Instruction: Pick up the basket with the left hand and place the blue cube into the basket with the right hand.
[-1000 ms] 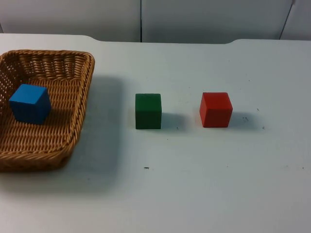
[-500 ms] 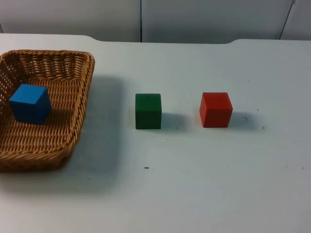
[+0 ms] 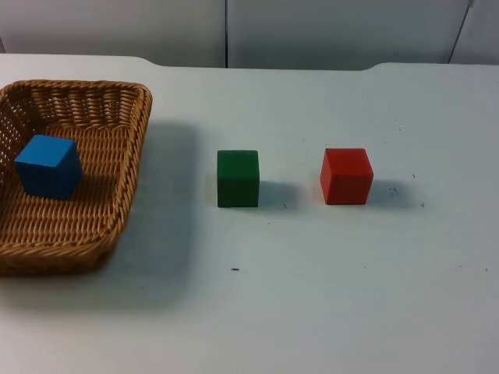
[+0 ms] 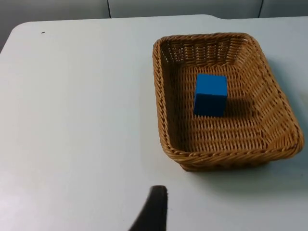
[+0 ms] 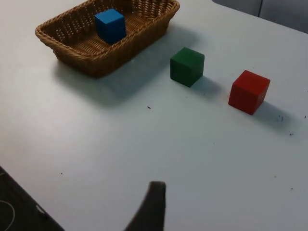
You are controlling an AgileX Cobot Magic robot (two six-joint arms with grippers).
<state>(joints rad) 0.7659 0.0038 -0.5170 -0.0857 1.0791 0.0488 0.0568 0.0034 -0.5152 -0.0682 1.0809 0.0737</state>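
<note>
Basket: the rectangular woven wicker basket (image 3: 117, 195) is set flat on the white table top (image 3: 327, 296), so its open mouth can be reached from above.
Blue cube: the blue cube (image 3: 48, 166) is seated on the basket floor, inside the rim; the placement is judged complete.
Green cube: the green cube (image 3: 238, 178) is left on the table top beside the basket, apart from it; it is no part of the task.
Red cube: the red cube (image 3: 346, 176) is left beyond the green cube, farther from the basket.
Left gripper: the left gripper (image 4: 153, 211) is held above the table top near the basket's short wall, touching nothing; whether the fingers are spread or pressed together cannot be told.
Right gripper: the right gripper (image 5: 152, 207) is held well apart from the basket, empty; finger state cannot be told.
</note>
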